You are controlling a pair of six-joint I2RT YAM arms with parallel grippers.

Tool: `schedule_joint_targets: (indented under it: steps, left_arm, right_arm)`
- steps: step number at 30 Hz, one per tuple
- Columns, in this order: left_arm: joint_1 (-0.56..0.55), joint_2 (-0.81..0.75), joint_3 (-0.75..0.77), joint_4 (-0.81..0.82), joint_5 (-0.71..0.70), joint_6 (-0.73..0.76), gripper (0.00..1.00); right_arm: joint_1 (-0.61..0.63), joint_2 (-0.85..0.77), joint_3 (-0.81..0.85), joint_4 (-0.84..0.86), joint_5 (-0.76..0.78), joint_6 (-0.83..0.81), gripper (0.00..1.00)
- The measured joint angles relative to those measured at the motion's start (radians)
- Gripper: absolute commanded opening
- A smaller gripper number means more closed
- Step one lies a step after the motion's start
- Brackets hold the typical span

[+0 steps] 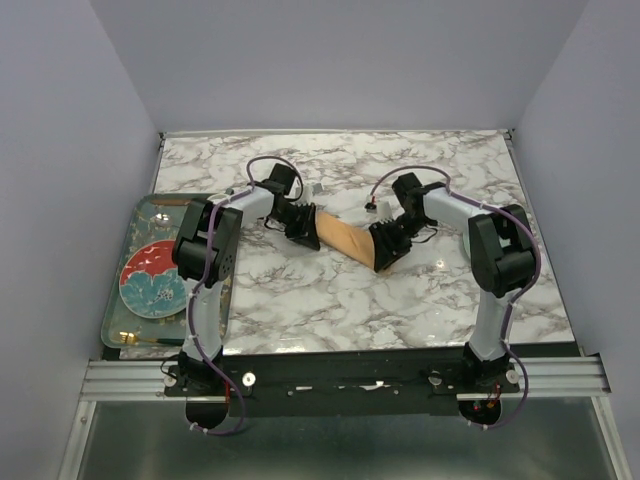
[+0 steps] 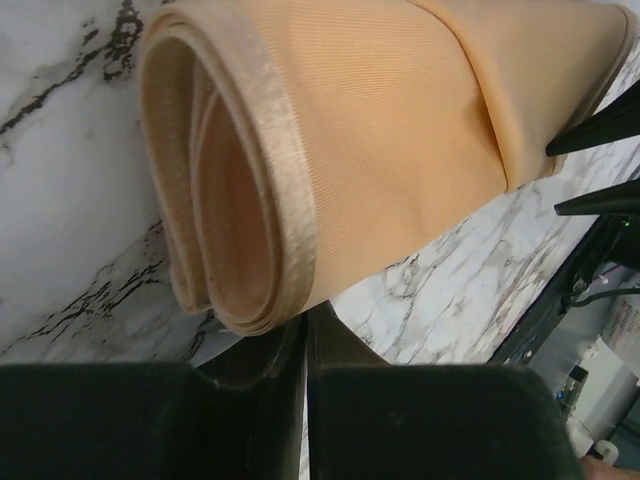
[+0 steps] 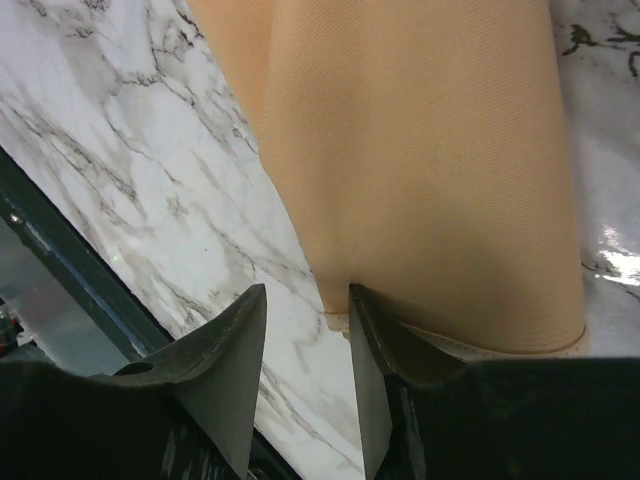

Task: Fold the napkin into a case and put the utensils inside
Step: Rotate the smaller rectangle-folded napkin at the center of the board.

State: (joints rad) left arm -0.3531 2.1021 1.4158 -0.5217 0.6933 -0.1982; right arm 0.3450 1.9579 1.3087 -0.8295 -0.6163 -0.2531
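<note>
Peach-orange napkin [image 1: 346, 240], folded into a narrow layered strip, lies mid-table [image 1: 330, 300] between both arms. At its left end the left hand [image 2: 303, 335] is nearly together, apparently nipping the hem as an anchor. The right hand [image 3: 307, 295] stands apart at the right end, unclamped.

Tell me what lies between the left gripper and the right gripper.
The folded napkin spans from the left gripper to the right gripper, over the marble table; the top view shows it.
</note>
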Motion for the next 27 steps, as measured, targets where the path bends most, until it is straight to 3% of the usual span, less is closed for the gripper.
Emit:
schedule_joint_targets:
  steps: [5,12,18,27]
  left_arm:
    - [0.027,-0.006,0.002,-0.015,0.038,0.047,0.32]
    - [0.050,-0.152,-0.008,-0.056,0.038,0.157,0.40]
    - [0.056,-0.229,-0.029,-0.063,0.002,0.201,0.39]
    - [0.047,-0.154,-0.041,-0.083,-0.092,0.235,0.35]
  right_arm:
    - [-0.006,-0.008,0.041,-0.064,-0.034,-0.001,0.64]
    - [-0.067,-0.011,0.291,-0.125,-0.053,-0.020,0.90]
    - [-0.104,0.042,0.375,-0.138,-0.006,-0.082,0.92]
    - [-0.102,0.134,0.336,-0.159,-0.002,-0.133,0.93]
